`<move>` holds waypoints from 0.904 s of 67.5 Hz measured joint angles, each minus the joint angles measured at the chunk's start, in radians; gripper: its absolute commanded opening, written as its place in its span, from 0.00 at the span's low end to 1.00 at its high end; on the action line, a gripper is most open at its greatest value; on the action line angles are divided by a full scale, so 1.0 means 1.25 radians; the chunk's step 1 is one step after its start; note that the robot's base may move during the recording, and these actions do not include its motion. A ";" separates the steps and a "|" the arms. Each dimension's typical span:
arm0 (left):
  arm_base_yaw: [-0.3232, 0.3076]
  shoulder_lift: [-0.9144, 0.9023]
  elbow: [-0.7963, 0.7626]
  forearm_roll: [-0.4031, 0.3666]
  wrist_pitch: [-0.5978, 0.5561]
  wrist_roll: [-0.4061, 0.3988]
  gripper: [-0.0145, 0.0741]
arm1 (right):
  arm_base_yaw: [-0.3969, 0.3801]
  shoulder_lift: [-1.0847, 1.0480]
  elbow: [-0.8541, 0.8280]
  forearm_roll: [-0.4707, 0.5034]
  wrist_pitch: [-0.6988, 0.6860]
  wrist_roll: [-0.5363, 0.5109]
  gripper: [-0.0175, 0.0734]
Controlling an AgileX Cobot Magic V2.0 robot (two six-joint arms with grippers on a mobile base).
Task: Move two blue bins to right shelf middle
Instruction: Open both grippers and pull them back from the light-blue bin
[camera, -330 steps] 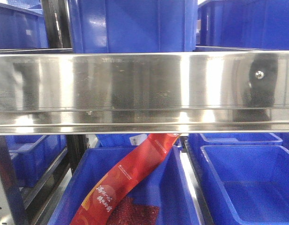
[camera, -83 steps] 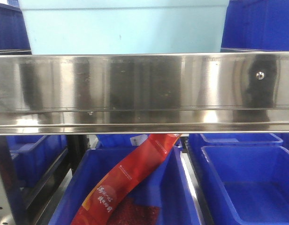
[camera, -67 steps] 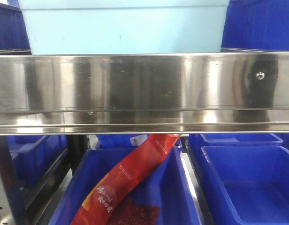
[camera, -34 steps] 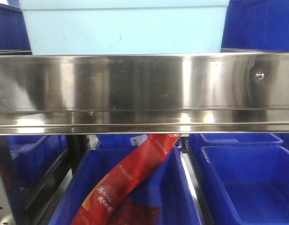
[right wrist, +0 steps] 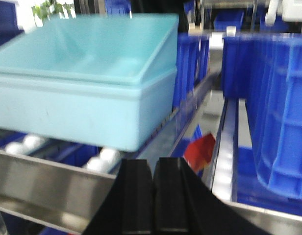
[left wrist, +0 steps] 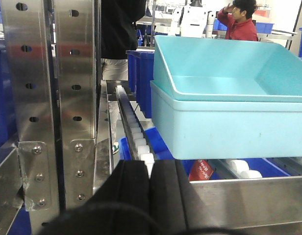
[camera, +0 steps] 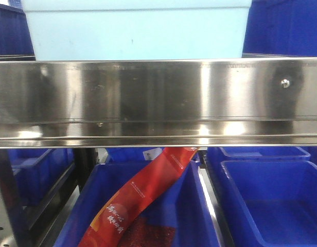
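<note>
Left wrist-mounted view: two nested light-blue bins (left wrist: 229,98) rest on the shelf's white rollers (left wrist: 136,139), at 2 o'clock from the left gripper (left wrist: 150,196), whose fingers are pressed together and empty. Right gripper (right wrist: 153,196): fingers likewise together, bins at 10 o'clock.

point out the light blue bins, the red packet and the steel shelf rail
light blue bins (left wrist: 224,125), left wrist view, lower bin's front wall
red packet (camera: 143,193), front view, middle of the strip
steel shelf rail (camera: 158,92), front view, flat front face

Red packet (camera: 140,198) leans in a lower crate — steel rail (camera: 158,100) above.
</note>
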 measured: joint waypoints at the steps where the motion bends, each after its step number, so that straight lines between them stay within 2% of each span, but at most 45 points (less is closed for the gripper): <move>1: 0.000 0.000 0.000 0.000 0.000 0.000 0.04 | 0.000 -0.003 0.000 0.000 -0.002 0.000 0.01; 52: 0.000 0.000 0.000 0.000 0.000 0.000 0.04 | 0.000 -0.010 0.000 0.000 -0.005 0.000 0.01; 61: 0.016 0.000 0.014 0.048 -0.013 0.000 0.04 | 0.000 -0.010 0.001 0.000 -0.005 0.000 0.01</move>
